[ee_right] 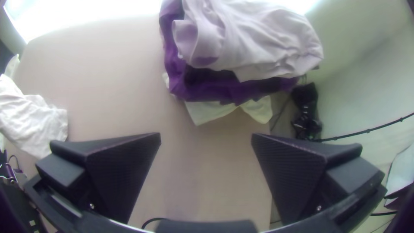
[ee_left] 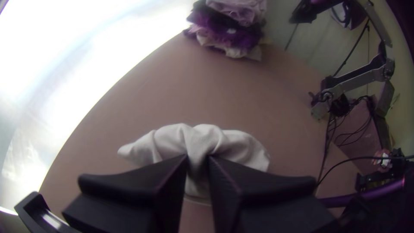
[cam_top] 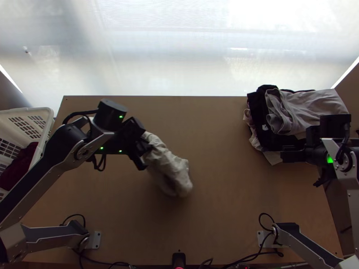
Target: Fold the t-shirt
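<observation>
My left gripper (cam_top: 142, 154) is over the left-middle of the table, shut on a whitish t-shirt (cam_top: 169, 168) that hangs bunched toward the table's middle. In the left wrist view the left gripper (ee_left: 198, 162) pinches a gathered part of the t-shirt (ee_left: 177, 140), with cloth bulging out on both sides. My right gripper (cam_top: 287, 156) stands at the table's right, by the near side of the clothes stack. Seen from its own wrist, the right gripper (ee_right: 206, 140) has its fingers wide apart with nothing between them; the t-shirt (ee_right: 32, 118) lies off beyond one finger.
A stack of folded clothes (cam_top: 305, 110), light grey on top of black, lies at the table's far right corner. A white basket (cam_top: 45, 117) with dark red cloth (cam_top: 20, 166) stands at the left edge. Bare tabletop (cam_top: 220, 179) lies between the t-shirt and the right arm.
</observation>
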You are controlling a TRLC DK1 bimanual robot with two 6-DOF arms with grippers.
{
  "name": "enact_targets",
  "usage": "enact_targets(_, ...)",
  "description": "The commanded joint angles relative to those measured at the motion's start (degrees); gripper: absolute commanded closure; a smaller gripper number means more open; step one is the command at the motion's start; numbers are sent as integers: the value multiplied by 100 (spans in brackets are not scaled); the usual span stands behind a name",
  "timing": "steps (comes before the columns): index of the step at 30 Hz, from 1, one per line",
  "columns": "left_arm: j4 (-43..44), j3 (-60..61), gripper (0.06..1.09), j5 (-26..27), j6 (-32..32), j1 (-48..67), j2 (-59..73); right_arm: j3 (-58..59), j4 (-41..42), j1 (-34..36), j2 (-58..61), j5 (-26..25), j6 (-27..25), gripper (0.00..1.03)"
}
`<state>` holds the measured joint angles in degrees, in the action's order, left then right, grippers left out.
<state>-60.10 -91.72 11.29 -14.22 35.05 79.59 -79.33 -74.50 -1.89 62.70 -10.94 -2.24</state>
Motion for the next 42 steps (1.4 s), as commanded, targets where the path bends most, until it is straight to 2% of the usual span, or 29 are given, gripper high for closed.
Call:
enact_targets(1, 279, 2027, 10, -241, -881, -1035, -937, 638, 234, -417, -82, 118, 39, 5)
enact_targets(6, 288, 2264, 10, -276, -1066, -2450, -1438, 849, 287, -1323, 129, 496, 189, 5)
enact_targets(11, -327, 1974, 10, -250, -1435, -3259, -1789, 919, 340, -2439, 577, 505, 154, 5)
enact_targets(15, -837, 1956, 10, -224, -1382, -3391, -2229, 911, 594, -3212, 1201, 540, 189, 5)
enact_targets(22, -1048, 2475, 10, -294, -1382, -3610, -2888, 550, 1069, -4408, 2238, 734, 242, 5)
enact_targets(24, -1083, 2537, 10, -382, -1417, -3689, -2967, 383, 1201, -4487, 2502, 839, 242, 5)
enact_targets(27, -1110, 2624, 10, -619, -1496, -3786, -3037, 67, 1377, -4539, 2976, 1287, 277, 5)
enact_targets(34, -1118, 2756, 10, -619, -1514, -4094, -3178, -663, 1702, -4478, 3890, 1560, 321, 7)
enact_targets(37, -1127, 2774, 10, -628, -1505, -4155, -3275, -988, 1728, -4355, 4181, 1955, 426, 8)
enact_targets(42, -1224, 2835, 10, -654, -1531, -4392, -3442, -1357, 1886, -4320, 4611, 2421, 496, 14)
